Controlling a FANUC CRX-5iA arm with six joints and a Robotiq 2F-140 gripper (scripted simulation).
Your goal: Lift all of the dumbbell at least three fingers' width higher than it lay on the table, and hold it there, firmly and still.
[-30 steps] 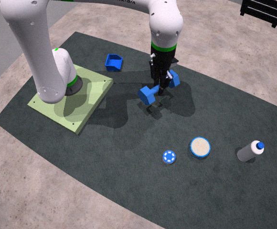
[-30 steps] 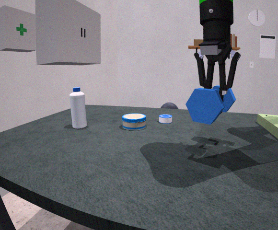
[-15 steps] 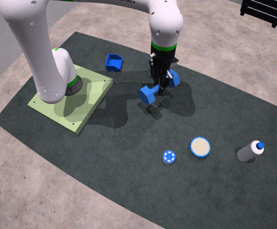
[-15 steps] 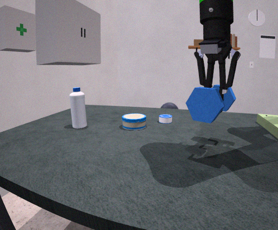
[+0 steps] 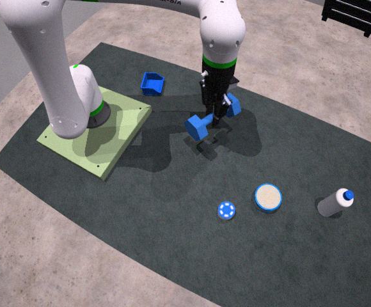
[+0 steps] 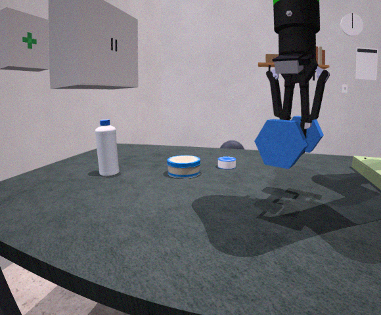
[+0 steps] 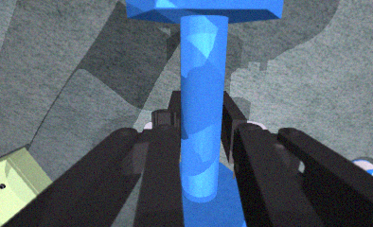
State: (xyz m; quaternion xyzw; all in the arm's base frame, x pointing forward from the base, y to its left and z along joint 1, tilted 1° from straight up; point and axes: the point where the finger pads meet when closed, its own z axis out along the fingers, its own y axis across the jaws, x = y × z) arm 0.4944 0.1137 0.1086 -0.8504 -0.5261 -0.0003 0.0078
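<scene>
My table (image 5: 295,258) and the things on it

On its dark green top stand my pale green base plate (image 5: 108,166), a blue bin (image 5: 151,84), a white bottle (image 5: 334,202), a round tin (image 5: 267,197) and a small blue-topped disc (image 5: 226,210).

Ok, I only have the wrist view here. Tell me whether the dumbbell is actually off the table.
Observer: Yes. In the exterior view the dumbbell hangs in the air, with its shadow lying apart from it on the table.
Operator: Confirm the grip.
Observer: The gripper is shut on the bar between the two hexagonal heads.
Operator: Report what is underneath it.
Observer: Only the dark mat; the blue bin, the round tin and the bottle all stand off to the sides.
</scene>
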